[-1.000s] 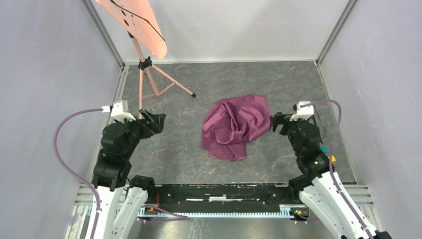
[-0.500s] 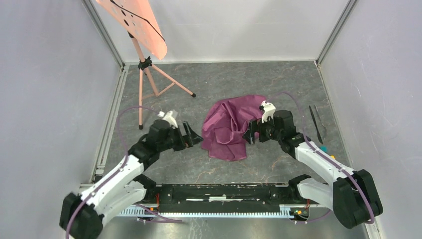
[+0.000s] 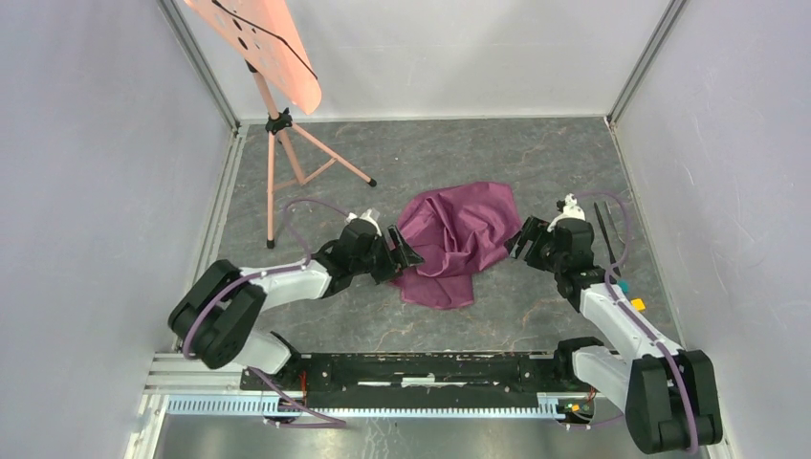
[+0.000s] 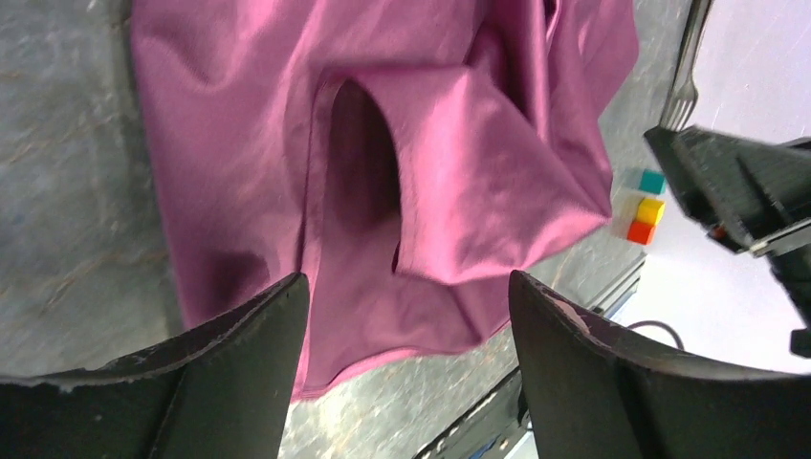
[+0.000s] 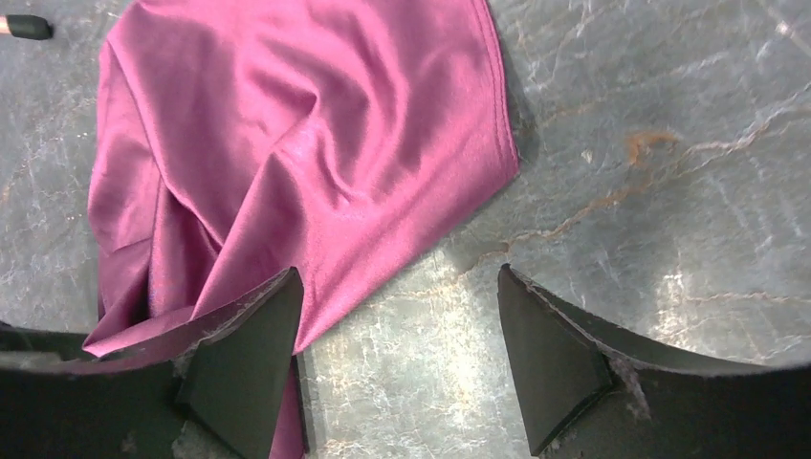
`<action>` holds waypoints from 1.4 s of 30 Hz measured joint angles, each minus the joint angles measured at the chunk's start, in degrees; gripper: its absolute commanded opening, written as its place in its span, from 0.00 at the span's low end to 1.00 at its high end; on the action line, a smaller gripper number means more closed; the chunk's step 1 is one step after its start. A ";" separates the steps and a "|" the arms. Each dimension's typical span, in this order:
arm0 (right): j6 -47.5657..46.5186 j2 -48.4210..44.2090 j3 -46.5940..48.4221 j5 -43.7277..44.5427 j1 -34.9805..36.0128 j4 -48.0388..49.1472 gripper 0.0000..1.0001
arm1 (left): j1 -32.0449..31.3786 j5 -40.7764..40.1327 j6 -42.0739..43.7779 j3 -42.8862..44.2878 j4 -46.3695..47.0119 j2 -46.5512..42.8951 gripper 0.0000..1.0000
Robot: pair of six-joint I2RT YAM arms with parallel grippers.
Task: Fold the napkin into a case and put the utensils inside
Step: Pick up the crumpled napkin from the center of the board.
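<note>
The plum-maroon napkin (image 3: 454, 241) lies crumpled in a loose heap mid-table, with folds and an open pocket (image 4: 363, 153) in the left wrist view. My left gripper (image 3: 406, 256) is open at its near-left edge, and the cloth's hem (image 4: 383, 354) lies between the jaws below them. My right gripper (image 3: 524, 239) is open at the napkin's right edge; its left finger (image 5: 244, 354) overlaps the cloth (image 5: 306, 143), with bare table between the jaws. The utensils (image 3: 603, 229) lie on the table right of the right arm, and the fork (image 4: 684, 76) shows its tines.
A pink music stand (image 3: 277, 124) stands at the back left, one black foot (image 5: 24, 26) near the napkin. Small teal (image 4: 652, 181), yellow (image 4: 650, 208) and orange (image 4: 641, 231) cubes sit by the right wall. Metal rails edge the table.
Both arms have swung in from the sides. The left gripper has reached the napkin's near-left edge. The right gripper went over the cloth, then drew back to its right edge.
</note>
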 measured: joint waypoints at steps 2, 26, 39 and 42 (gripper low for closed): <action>0.96 1.16 -0.37 -0.57 -0.61 -0.02 0.78 | 0.00 0.02 -1.14 1.66 1.55 3.10 0.76; 5.53 21.62 1.53 -6.86 3.15 14.05 0.00 | -0.87 -2.78 -2.03 11.17 4.50 13.46 0.02; -7.87 -19.80 9.79 -18.23 8.66 5.51 0.00 | -1.05 -7.93 12.33 17.44 -20.39 -37.20 0.02; -6.40 -30.47 9.92 -23.67 9.51 7.43 0.00 | -1.31 -4.50 12.68 20.09 -25.31 -45.18 0.02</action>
